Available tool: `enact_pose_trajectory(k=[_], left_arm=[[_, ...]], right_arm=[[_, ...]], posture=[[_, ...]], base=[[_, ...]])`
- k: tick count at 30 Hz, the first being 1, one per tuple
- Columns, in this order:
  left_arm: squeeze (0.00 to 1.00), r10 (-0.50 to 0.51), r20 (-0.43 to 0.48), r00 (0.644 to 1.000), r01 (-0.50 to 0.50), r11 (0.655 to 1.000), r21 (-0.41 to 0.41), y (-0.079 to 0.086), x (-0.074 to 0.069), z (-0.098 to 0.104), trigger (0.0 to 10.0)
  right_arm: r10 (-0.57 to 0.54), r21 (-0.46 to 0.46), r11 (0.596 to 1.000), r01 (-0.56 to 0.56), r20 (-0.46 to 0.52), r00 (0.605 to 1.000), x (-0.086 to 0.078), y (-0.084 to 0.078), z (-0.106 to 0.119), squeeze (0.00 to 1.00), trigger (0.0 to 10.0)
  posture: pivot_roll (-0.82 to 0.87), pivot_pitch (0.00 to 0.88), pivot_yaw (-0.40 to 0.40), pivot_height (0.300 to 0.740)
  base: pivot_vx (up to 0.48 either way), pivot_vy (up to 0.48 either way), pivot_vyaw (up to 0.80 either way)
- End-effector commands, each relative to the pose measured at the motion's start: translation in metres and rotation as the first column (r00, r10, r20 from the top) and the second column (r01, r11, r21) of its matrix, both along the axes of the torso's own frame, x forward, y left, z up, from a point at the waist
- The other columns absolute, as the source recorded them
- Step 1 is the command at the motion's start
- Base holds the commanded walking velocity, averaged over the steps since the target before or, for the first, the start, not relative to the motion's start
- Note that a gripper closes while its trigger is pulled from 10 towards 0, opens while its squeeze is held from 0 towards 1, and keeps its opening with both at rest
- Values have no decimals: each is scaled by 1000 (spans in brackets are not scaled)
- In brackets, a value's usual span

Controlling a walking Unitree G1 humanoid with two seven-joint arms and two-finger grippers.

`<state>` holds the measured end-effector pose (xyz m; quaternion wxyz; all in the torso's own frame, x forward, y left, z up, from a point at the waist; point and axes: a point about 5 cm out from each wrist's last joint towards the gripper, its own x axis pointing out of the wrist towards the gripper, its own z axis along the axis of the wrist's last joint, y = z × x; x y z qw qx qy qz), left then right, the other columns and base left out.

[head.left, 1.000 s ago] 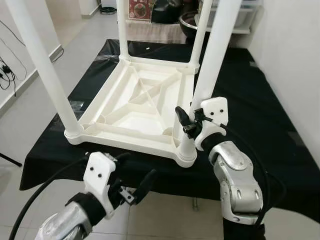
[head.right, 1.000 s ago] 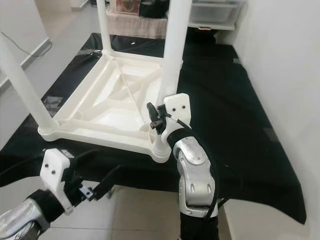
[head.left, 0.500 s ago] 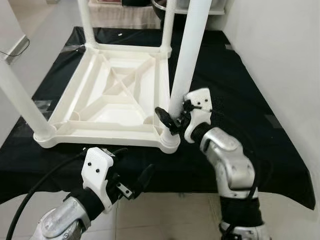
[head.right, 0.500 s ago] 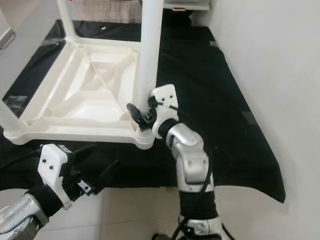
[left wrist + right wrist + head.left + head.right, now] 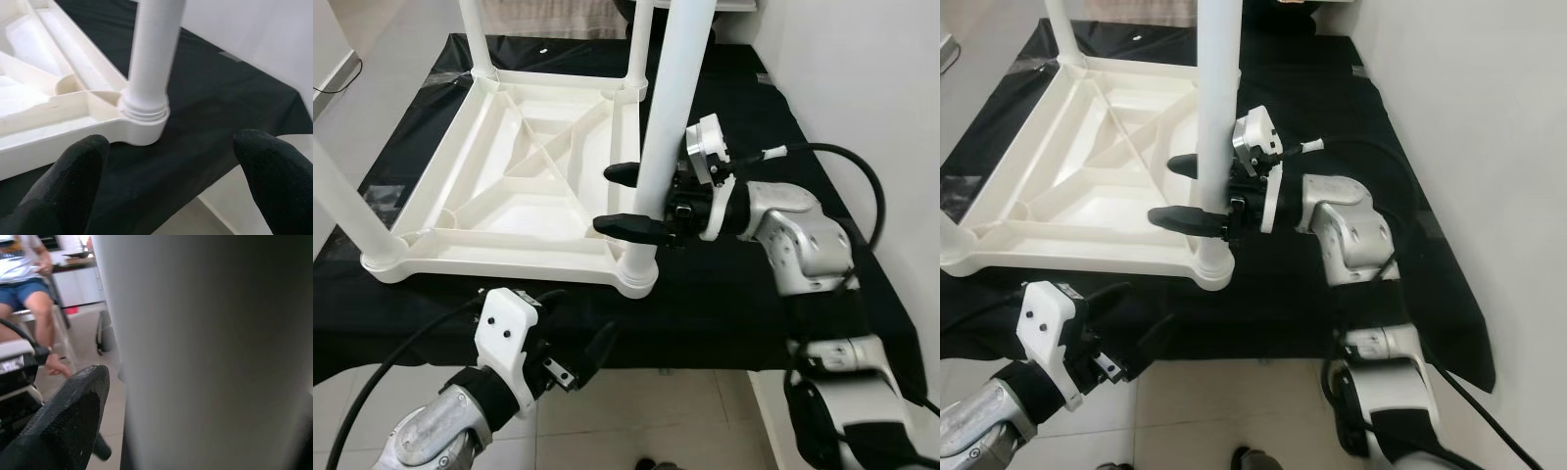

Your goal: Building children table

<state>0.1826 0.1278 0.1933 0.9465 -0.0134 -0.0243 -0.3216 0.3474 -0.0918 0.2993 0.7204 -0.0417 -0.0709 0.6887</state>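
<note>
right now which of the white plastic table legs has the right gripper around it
The near-right white plastic leg, standing in the upturned white tabletop's corner closest to the robot. The right gripper straddles it with open fingers; the other legs stand untouched.

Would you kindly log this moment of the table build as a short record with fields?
Workpiece: white children's table upside down on a black cloth
Near leg: upright, seated in its corner socket
Right gripper: open, one finger on each side of the near leg, low above the socket
Left gripper: open, holding nothing, facing that corner above the cloth's front edge
Background: seated person in the right wrist view
</note>
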Motion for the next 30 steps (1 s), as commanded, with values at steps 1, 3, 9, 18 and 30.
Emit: enact_pose_trajectory(k=[1, 3, 9, 18, 30], left_arm=[[0, 0, -22, 1000, 0, 1000, 6, 0, -4, -2, 10000], [0, 5, -22, 1000, -5, 1000, 3, 1, -5, -1, 10000], [0, 19, -22, 1000, -19, 1000, 11, 3, -6, -1, 10000], [0, 9, -26, 1000, -9, 1000, 8, 2, -5, -2, 10000], [0, -4, -30, 1000, 5, 1000, 9, 6, -2, -3, 10000]], right_arm=[[53, 10, 999, -53, 0, 999, 3, 4, 0, 0, 10000], [65, 9, 998, -65, 1, 998, 5, 4, 2, 0, 10000], [134, -13, 991, -134, -9, 991, 8, -1, 6, 0, 0], [159, -56, 986, -160, -27, 987, 9, -19, 2, 0, 0], [-852, -106, 517, 849, -162, 499, -45, -32, -115, 0, 0]], posture=[[185, 248, -115, 740], [185, 248, -115, 740], [192, 252, -118, 740], [178, 240, -108, 740], [119, 219, -81, 740]], base=[[0, 0, 0], [0, 0, 0], [0, 0, 0], [0, 0, 0], [0, 0, 0]])
